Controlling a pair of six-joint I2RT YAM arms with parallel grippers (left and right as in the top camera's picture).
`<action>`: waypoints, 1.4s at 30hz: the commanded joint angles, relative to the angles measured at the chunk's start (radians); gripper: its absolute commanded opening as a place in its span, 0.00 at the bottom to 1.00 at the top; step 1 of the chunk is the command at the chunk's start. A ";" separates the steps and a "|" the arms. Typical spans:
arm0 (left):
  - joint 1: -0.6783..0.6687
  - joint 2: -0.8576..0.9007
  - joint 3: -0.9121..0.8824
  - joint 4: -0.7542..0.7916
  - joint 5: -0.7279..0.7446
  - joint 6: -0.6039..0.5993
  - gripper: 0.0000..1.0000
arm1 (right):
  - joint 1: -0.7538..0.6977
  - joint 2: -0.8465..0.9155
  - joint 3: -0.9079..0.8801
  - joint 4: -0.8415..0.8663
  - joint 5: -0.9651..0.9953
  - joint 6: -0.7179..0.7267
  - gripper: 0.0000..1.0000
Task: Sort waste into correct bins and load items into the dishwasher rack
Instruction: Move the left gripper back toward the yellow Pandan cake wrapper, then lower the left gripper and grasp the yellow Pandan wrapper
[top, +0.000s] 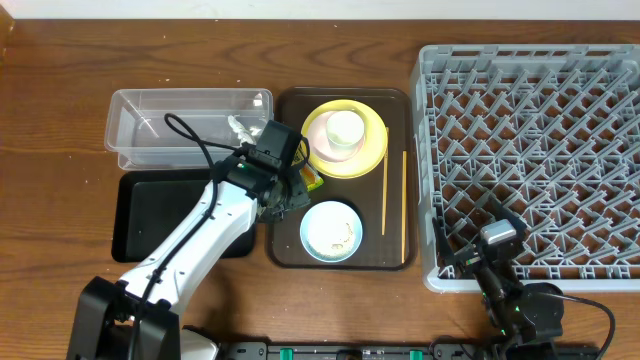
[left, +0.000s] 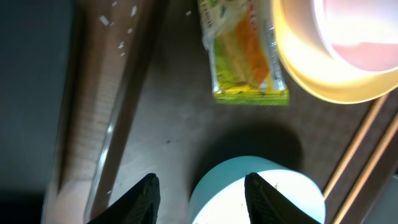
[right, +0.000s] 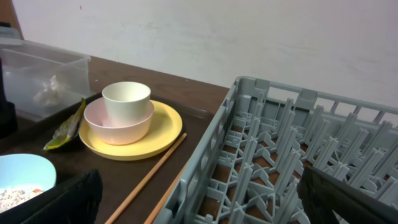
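On the brown serving tray (top: 290, 250) stand a yellow plate (top: 375, 150) bearing a pink bowl (top: 318, 135) with a white cup (top: 344, 128) in it, a light blue bowl (top: 330, 230) holding rice crumbs, two chopsticks (top: 384, 195), and a yellow-green wrapper (left: 245, 53). My left gripper (left: 200, 193) is open and empty, hovering over the tray between the wrapper and the blue bowl (left: 261, 193). A white tissue (top: 238, 127) lies in the clear tub (top: 150, 125). The black tray (top: 165, 215) lies below the tub. My right gripper (right: 199, 193) is open over the front left corner of the grey rack (top: 530, 150).
The tub and black tray sit left of the serving tray, the rack right of it. A few white crumbs (left: 118, 15) lie by the tray's left rim. A pale wall stands behind the table.
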 joint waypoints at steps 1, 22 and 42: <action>-0.022 0.003 0.002 0.026 -0.024 0.006 0.48 | -0.001 -0.003 -0.002 -0.003 -0.002 0.001 0.99; -0.117 0.058 0.002 0.192 -0.182 0.005 0.55 | -0.001 -0.003 -0.002 -0.003 -0.002 0.001 0.99; -0.117 0.169 0.002 0.284 -0.295 0.006 0.54 | -0.001 -0.003 -0.002 -0.003 -0.002 0.001 0.99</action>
